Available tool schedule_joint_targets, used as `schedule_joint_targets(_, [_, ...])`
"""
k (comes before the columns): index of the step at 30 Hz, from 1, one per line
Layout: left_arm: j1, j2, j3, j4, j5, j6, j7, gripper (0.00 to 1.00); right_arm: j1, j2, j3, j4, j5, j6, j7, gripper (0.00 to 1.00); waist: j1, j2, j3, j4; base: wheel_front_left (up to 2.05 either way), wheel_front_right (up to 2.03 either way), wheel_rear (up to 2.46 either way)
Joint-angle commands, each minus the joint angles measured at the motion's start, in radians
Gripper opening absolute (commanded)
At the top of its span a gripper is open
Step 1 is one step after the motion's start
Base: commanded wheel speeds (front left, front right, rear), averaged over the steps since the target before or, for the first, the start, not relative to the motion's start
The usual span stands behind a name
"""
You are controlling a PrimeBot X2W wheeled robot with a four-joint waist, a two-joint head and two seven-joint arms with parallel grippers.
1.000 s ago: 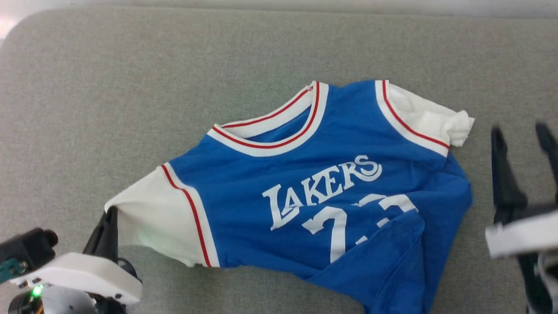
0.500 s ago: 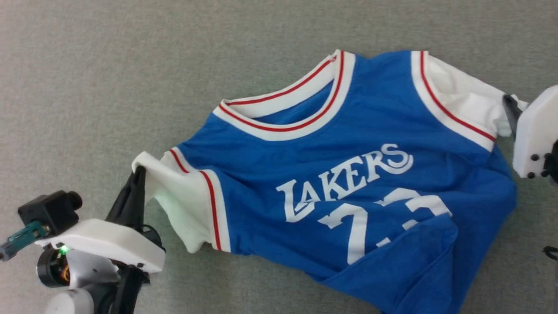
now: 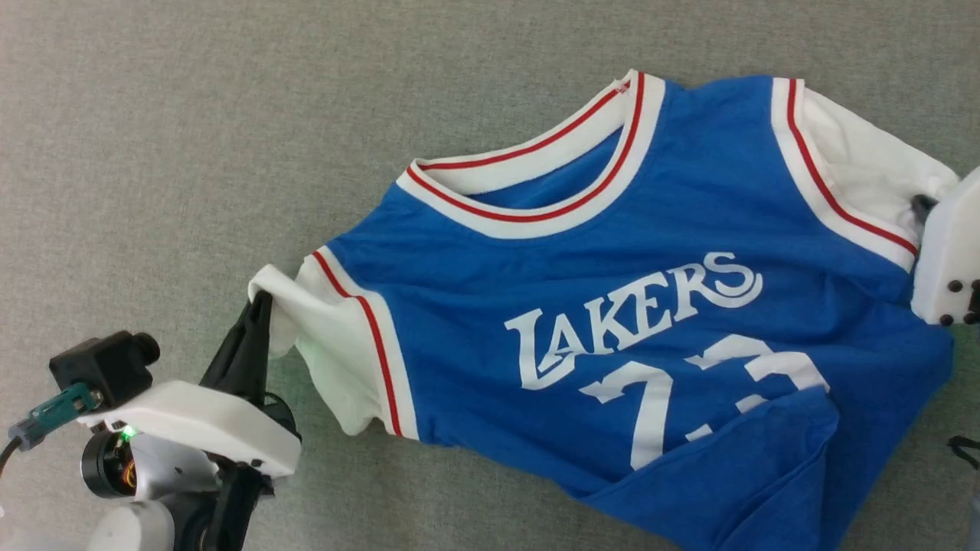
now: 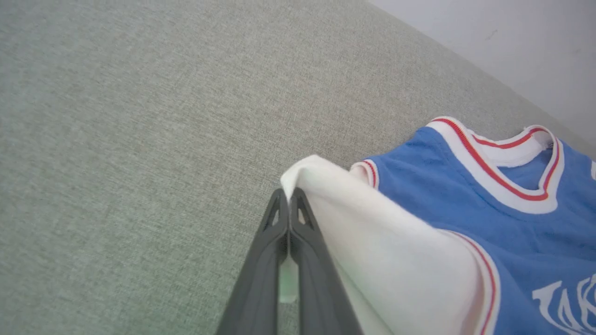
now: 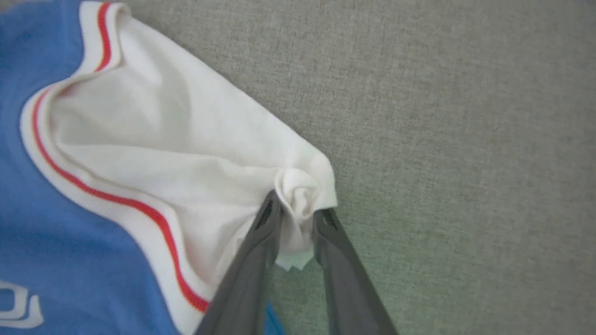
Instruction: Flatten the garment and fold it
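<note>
- The left gripper's [image 4: 289, 195] two dark fingers [image 4: 265, 265] are pressed together, with the white edge of one sleeve end [image 4: 372, 223] pinched between their tips. A sliver of white cloth shows in the slot lower down between them.
- In the left wrist view that sleeve end rises from the tips as a raised fold, off the surface.
- The right gripper's [image 5: 298, 207] fingers stand a little apart, clamped on a bunched wad of the other white sleeve end [image 5: 163, 139]. The cloth fills the gap between the tips, and a small corner hangs out beneath them.
- Creases fan from that wad across the white cloth to the red stripe.
- Between the two grippers, the garment [image 3: 612, 252] lies front side up on the grey fabric surface [image 3: 191, 115], slanting from the lower left to the upper right of the head view.
- Its white, red-striped collar [image 3: 536, 203] sits at the upper edge, open, with blue showing inside.
- The white lettering [image 3: 635, 314] slopes across the chest, with the number [image 3: 651, 413] below it.
- A blue flap of the lower hem [image 3: 766, 467] is folded up over the front and covers part of the number.
- The left wrist's white housing [image 3: 191, 428] is at the lower left of the head view, and the right wrist's white housing [image 3: 949, 260] is at its right edge.
</note>
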Motion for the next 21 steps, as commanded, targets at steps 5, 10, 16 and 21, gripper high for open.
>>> schedule_joint_targets(5, [-0.033,0.011,0.004,-0.004,0.006,-0.007,-0.014,0.00,-0.015,0.016,0.001,0.009,-0.003,-0.001,-0.117,0.00,-0.0001,0.0000,-0.042,-0.023,0.00,0.00,0.00])
schedule_joint_targets(10, [-0.086,0.041,-0.010,-0.024,0.036,-0.021,-0.008,0.00,-0.042,0.038,-0.003,0.020,0.045,-0.001,-0.295,0.00,-0.0001,0.0000,-0.125,-0.048,0.00,0.00,0.00])
schedule_joint_targets(16, [-0.231,0.102,-0.028,-0.065,0.091,-0.037,0.034,0.00,-0.086,0.055,0.017,0.020,0.103,-0.001,-0.501,0.00,-0.0001,0.0000,-0.239,-0.100,0.00,0.00,0.00])
schedule_joint_targets(21, [-0.387,0.148,-0.050,-0.072,0.114,-0.061,0.102,0.00,-0.146,0.057,0.056,0.012,0.128,-0.001,-0.579,0.00,-0.0001,0.0000,-0.306,-0.136,0.00,0.00,0.00])
